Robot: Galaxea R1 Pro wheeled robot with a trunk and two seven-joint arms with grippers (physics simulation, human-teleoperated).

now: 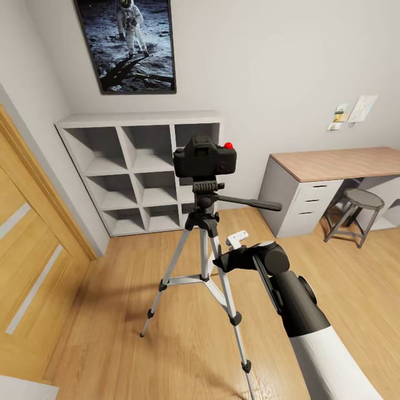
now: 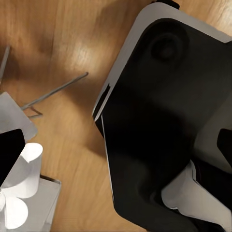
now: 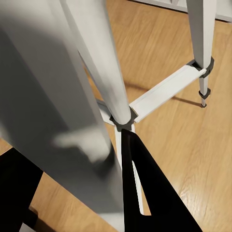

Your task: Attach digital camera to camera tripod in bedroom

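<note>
Nearest the head camera is the right arm, white forearm and black wrist, ending in the right gripper (image 1: 233, 253) just beside the camera tripod (image 1: 204, 266), level with the upper part of its legs. Its fingers point toward the tripod; they hold nothing that can be seen, but whether they are spread or closed cannot be told from this angle. From the right wrist camera a silver leg (image 3: 99, 72) runs very close past the lens, with a dark fingertip (image 3: 145, 188) below it.

The digital camera (image 1: 204, 156) sits on the tripod head, red button up, and appears seated, so the attachment looks complete or nearly so.

Handling judgement: the camera is rigid, small and probably light, with a hard, somewhat slick shell; grasp it across the body flanks, not by the lens. The tripod is stiff but top-heavy on thin legs; a sideways push on a leg or on the pan handle (image 1: 250, 203) could tip it.

Surroundings: grey cube shelf (image 1: 141, 175) behind, wooden door (image 1: 33, 261) at left, desk (image 1: 333, 166) and stool (image 1: 361, 203) at right, all well apart from the tripod. The nearest obstruction is the tripod's own leg beside the gripper.
</note>
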